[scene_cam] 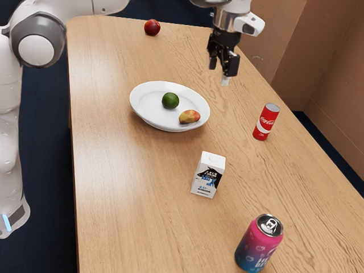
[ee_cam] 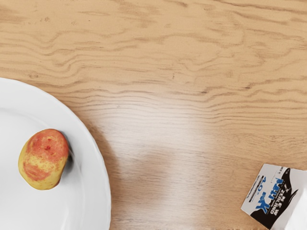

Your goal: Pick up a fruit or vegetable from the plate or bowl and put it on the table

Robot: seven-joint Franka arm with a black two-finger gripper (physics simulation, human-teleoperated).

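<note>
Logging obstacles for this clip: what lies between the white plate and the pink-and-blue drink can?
The milk carton stands between the white plate and the pink-and-blue drink can, as the exterior view shows.

The exterior view looks from beside the arm (scene_cam: 38, 45), raised and set back, slanting down the length of the worktop (scene_cam: 131, 193), from the pink can (scene_cam: 260, 242) at the near end to the dark red fruit (scene_cam: 152, 27) at the far end. The wrist view looks steeply down from above the tool (scene_cam: 222, 68), much closer to the wood. Both take in part of the plate (scene_cam: 147, 105) with the red-yellow fruit (scene_cam: 189, 117), the milk carton (scene_cam: 208, 176) and wood between them.
</note>
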